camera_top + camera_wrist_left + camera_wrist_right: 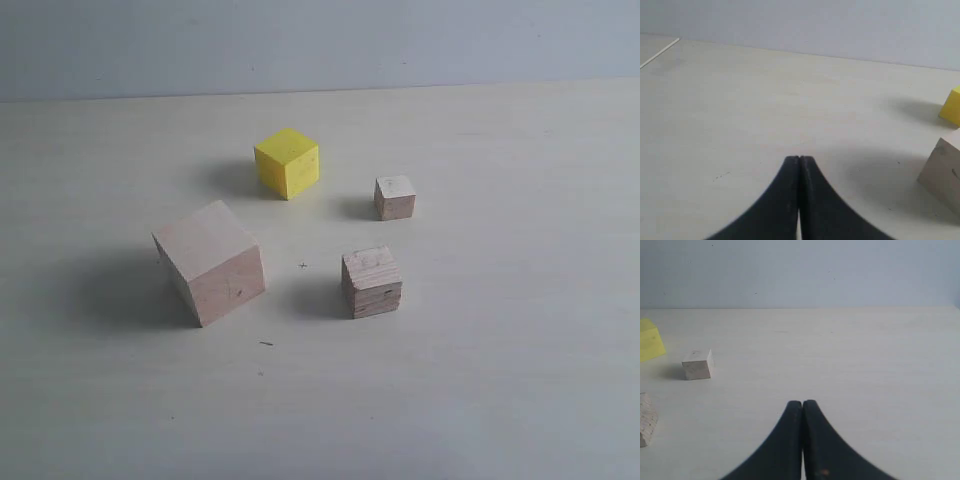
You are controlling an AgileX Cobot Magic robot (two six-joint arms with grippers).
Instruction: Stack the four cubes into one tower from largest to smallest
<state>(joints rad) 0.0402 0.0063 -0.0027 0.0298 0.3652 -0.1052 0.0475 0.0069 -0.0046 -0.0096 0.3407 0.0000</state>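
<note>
Four cubes stand apart on the pale table [500, 380]. The largest, pale plain wood [210, 262], sits at the left of the exterior view. Behind it is the bright yellow cube [287, 162]. The grainy wooden cube with a dark crack [372, 282] sits toward the front right, and the smallest pale cube [395, 197] lies behind that. No tower stands. Neither arm shows in the exterior view. My left gripper [799, 159] is shut and empty, with the big cube [945, 172] and the yellow one [952, 106] off to one side. My right gripper [802, 404] is shut and empty, away from the smallest cube [697, 364].
A pale blue-grey wall [320, 40] runs behind the table's far edge. A small dark speck [266, 343] lies in front of the largest cube.
</note>
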